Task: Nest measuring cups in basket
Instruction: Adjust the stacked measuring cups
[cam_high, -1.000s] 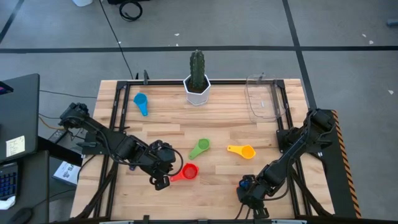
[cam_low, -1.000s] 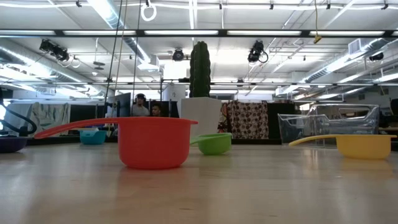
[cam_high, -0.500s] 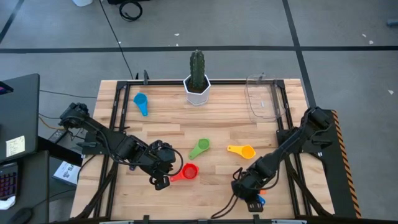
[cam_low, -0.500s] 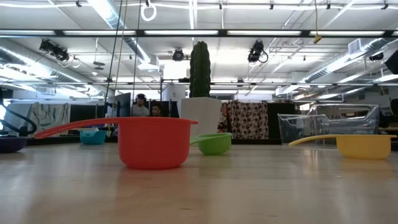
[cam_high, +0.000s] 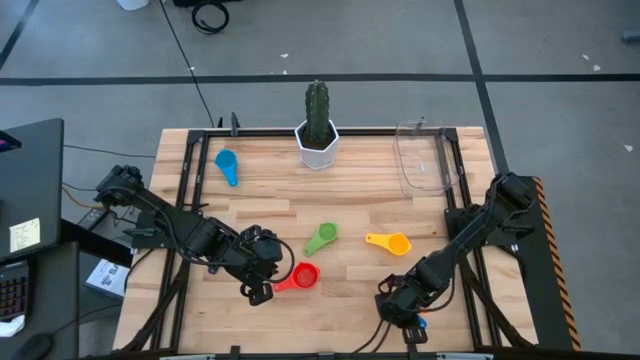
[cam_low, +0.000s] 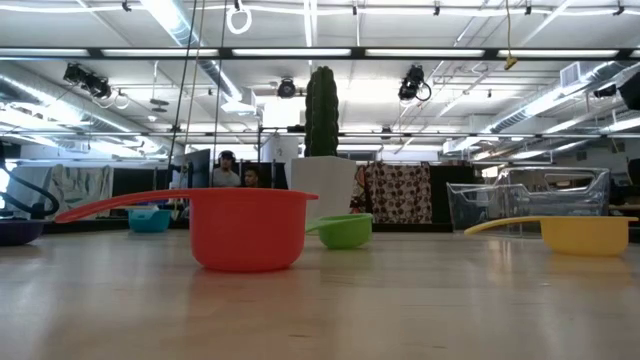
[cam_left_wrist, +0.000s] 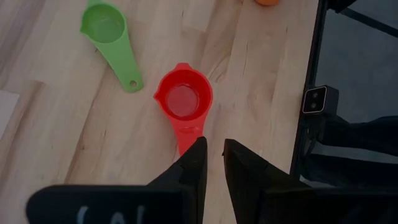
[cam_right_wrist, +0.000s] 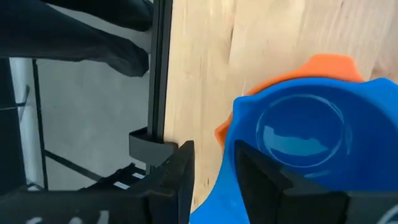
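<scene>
Left fingers (cam_left_wrist: 211, 163): hovering above the red cup's (cam_left_wrist: 184, 101) flat handle, near the table's (cam_high: 350, 200) front.
Right fingers (cam_right_wrist: 208, 177): part open above the blue cup's (cam_right_wrist: 298, 140) rim, not yet gripping; orange cup (cam_right_wrist: 323, 65) beneath it.
Handling: light, stiff, slick plastic; handles give surest hold.
Basket (cam_high: 423, 158): far right corner, empty.

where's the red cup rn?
High view: the red cup sits on the table's front left-centre, just below the green cup, its handle below the left gripper's fingers.
</scene>
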